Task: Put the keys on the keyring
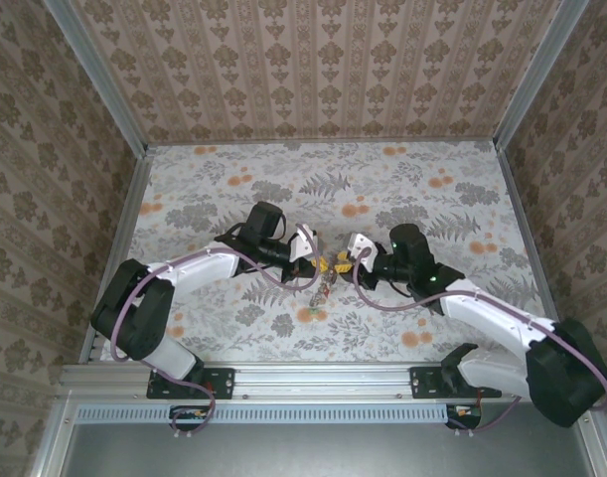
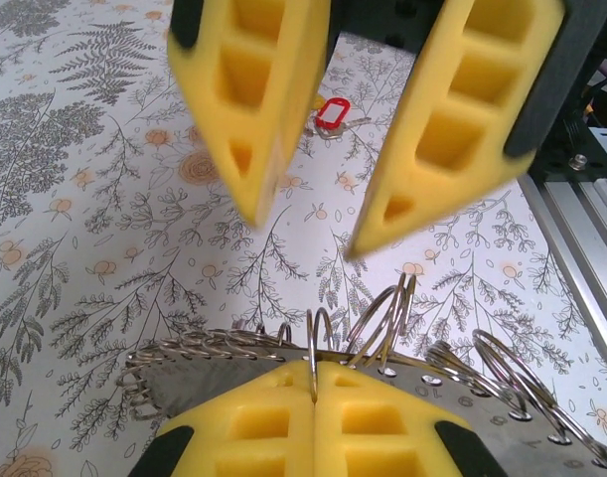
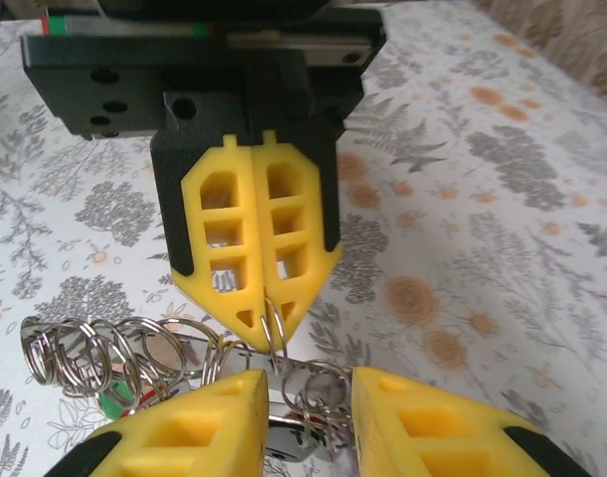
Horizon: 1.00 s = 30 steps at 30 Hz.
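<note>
The keyring (image 2: pixel 199 386) is a flat metal piece with several small wire rings along its edge, lifted above the table. My left gripper (image 2: pixel 314 376) is shut on one upright wire ring of it. In the right wrist view the left gripper (image 3: pixel 269 310) pinches that ring just above the keyring (image 3: pixel 289 368). My right gripper (image 3: pixel 308 402) faces it with its jaws open, a cluster of rings just beyond its fingertips. One red-headed key (image 2: pixel 328 112) lies on the table beyond the right gripper (image 2: pixel 308 224). A green key head (image 3: pixel 112 402) peeks out under the rings. From above, both grippers meet at the keyring (image 1: pixel 328 270).
The floral table surface (image 1: pixel 432 199) spreads around the meeting point, with patterned walls on three sides. A metal rail (image 1: pixel 313 380) runs along the near edge by the arm bases. Small coloured pieces (image 1: pixel 314 312) hang just in front of the grippers.
</note>
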### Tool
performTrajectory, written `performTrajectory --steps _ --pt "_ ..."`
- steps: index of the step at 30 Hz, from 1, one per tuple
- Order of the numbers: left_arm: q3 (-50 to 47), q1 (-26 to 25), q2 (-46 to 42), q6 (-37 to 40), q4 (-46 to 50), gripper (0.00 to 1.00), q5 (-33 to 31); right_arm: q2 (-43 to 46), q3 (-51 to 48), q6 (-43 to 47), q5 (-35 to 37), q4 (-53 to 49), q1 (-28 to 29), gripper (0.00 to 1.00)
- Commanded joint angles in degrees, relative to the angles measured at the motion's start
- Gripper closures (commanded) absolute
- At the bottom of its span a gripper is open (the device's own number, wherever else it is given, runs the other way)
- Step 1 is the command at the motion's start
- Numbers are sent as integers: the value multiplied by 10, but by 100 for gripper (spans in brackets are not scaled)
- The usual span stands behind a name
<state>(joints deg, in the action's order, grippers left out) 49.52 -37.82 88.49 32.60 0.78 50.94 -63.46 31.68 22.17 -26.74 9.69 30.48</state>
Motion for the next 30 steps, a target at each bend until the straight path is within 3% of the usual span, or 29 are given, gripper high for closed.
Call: performTrajectory --steps 1,3,5,8,13,17,23,27,30 --pt "1 0 -14 8 2 100 2 48 -15 -93 100 -4 -3 70" --pt "3 -1 -14 8 2 100 1 75 -15 -165 174 -16 -4 70" --pt "5 -3 -15 8 4 100 1 92 -1 -269 291 -60 -7 72" --pt "7 -7 -16 11 5 100 -3 96 42 -404 402 -188 -35 77" --pt "26 -18 -14 41 46 100 -22 80 83 -552 412 -354 -103 75" --pt "32 -22 -18 51 64 100 -32 94 76 -613 403 -401 -136 73" --pt "32 -23 -21 47 63 100 -34 89 72 -720 452 -510 -155 70" --pt "32 -24 -19 44 58 100 -33 74 53 -765 466 -535 -157 70" --pt "33 -24 -21 46 60 100 -31 61 30 -765 429 -508 -174 69"
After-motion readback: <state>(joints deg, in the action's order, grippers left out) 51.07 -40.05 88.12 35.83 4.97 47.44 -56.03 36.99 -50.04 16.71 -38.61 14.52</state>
